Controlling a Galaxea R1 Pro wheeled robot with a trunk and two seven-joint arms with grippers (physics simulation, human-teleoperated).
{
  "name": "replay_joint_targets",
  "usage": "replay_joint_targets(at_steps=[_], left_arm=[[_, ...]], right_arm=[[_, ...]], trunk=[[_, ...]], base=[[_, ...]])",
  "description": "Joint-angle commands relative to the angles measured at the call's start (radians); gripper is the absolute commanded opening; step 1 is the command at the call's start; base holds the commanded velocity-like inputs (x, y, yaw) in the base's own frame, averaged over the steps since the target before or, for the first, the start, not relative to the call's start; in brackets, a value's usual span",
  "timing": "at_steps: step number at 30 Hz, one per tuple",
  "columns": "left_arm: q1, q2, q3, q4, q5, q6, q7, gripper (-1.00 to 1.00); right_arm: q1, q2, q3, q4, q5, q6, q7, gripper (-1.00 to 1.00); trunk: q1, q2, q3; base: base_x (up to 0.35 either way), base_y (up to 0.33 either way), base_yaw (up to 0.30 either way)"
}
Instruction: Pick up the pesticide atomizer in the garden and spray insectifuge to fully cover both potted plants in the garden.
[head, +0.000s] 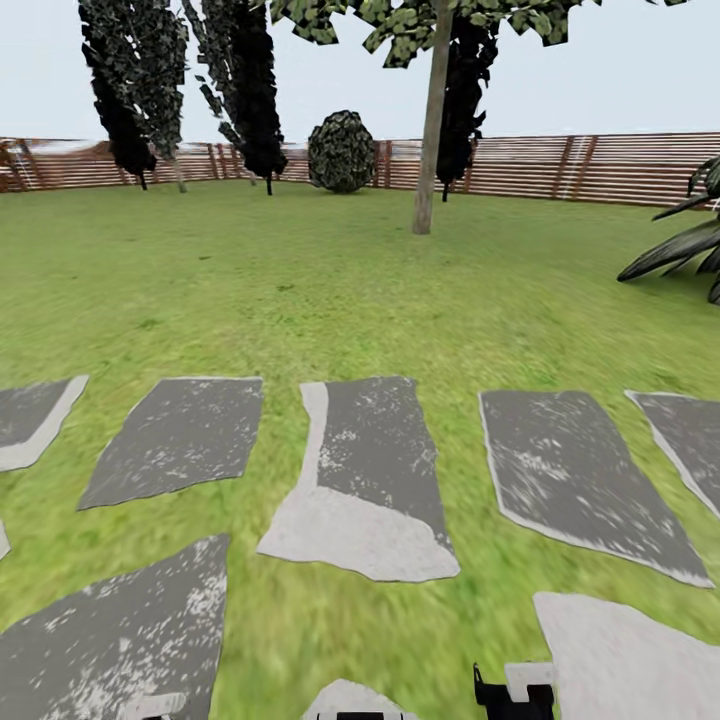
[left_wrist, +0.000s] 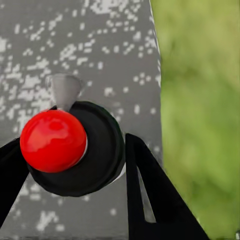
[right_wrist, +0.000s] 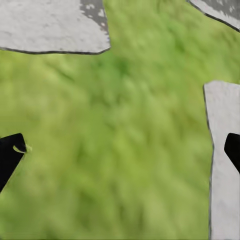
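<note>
- Head view: green lawn (head: 330, 290) crossed by a row of flat grey stepping stones (head: 370, 470), with more stones nearer the robot. A brown slatted fence (head: 620, 165) runs along the far edge. In front of it stand a thin tree trunk (head: 432, 120), a round bush (head: 341, 151) and dark tall trees (head: 135, 80). Dark pointed leaves (head: 680, 245) enter from the right edge. A dark part of the right arm (head: 515, 692) shows at the bottom edge.
- Left wrist view: left gripper (left_wrist: 70, 165) has its two dark fingers (left_wrist: 150, 195) closed against the sides of the pesticide atomizer (left_wrist: 75, 150), seen from above: red round top, dark body, grey nozzle. It hangs over a speckled grey stone (left_wrist: 75, 45), with grass alongside.
- Right wrist view: right gripper (right_wrist: 120, 155) has its jaws spread wide, nothing between them. Lawn lies below, with pale stones at the edges.
</note>
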Motion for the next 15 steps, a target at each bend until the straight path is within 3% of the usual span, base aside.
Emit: replay_joint_targets(at_steps=[1, 15], left_arm=[[-0.001, 0.000, 0.009, 0.001, -0.009, -0.004, -0.005, -1.00], [-0.001, 0.001, 0.016, 0.001, 0.000, -0.001, -0.003, -1.00]], right_arm=[[0.000, 0.000, -0.006, 0.001, 0.011, -0.002, -0.005, 1.00], [0.001, 0.000, -0.006, 0.001, 0.011, -0.002, -0.005, 1.00]], trunk=[[0.000, 0.000, 0.000], [0.000, 0.000, 0.006]], base=[[0.000, 0.000, 0.282], [0.000, 0.000, 0.282]])
